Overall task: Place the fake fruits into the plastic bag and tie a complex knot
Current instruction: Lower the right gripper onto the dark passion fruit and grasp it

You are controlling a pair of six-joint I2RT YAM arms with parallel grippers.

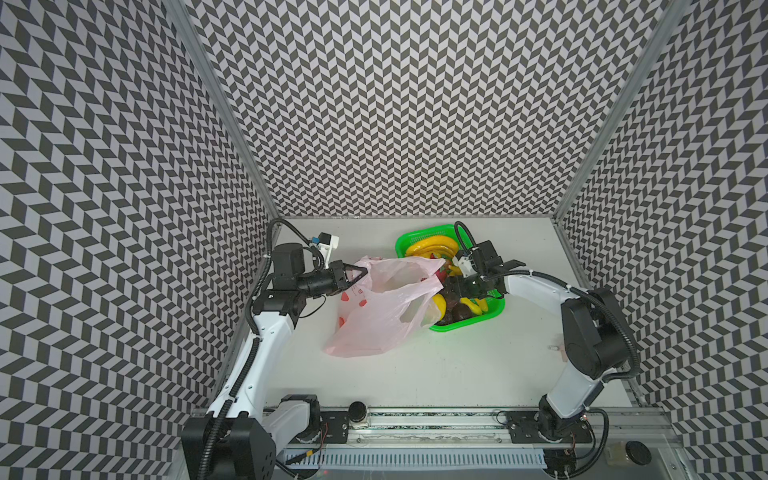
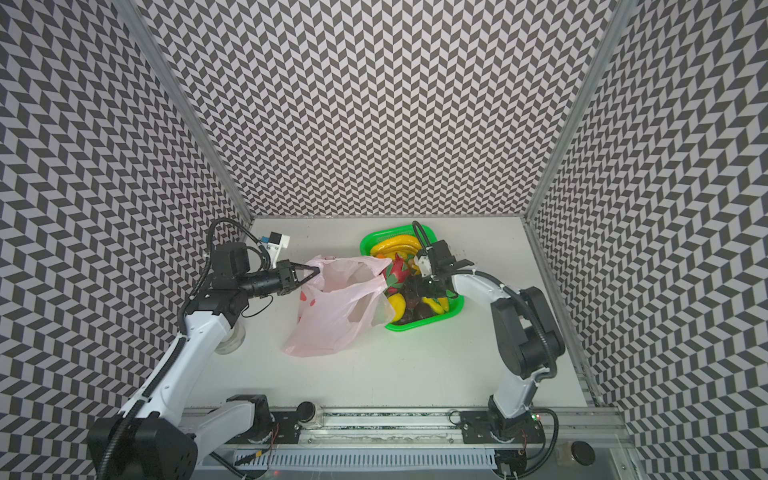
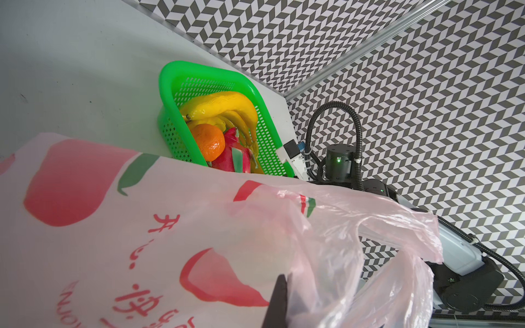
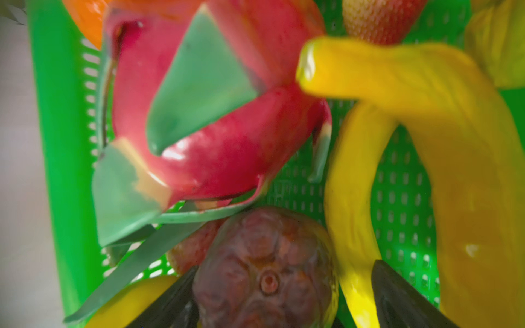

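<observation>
Clamping the rim of the plastic bag, my left pincer holds it open; my right pincer gapes around a dark fruit.

Plastic bag: pale pink, red fruit prints, slumped, mouth agape, rim pinched in my left gripper, handles loose. Fake fruits: bananas, orange, dragon fruit, dark ball, heaped in green basket just beside bag.

We are holding the right claw wide open astride a dark brown fruit. Just beyond its tips a pink dragon fruit is lying; yellow bananas are curving past one finger, all sitting in a green basket.
</observation>
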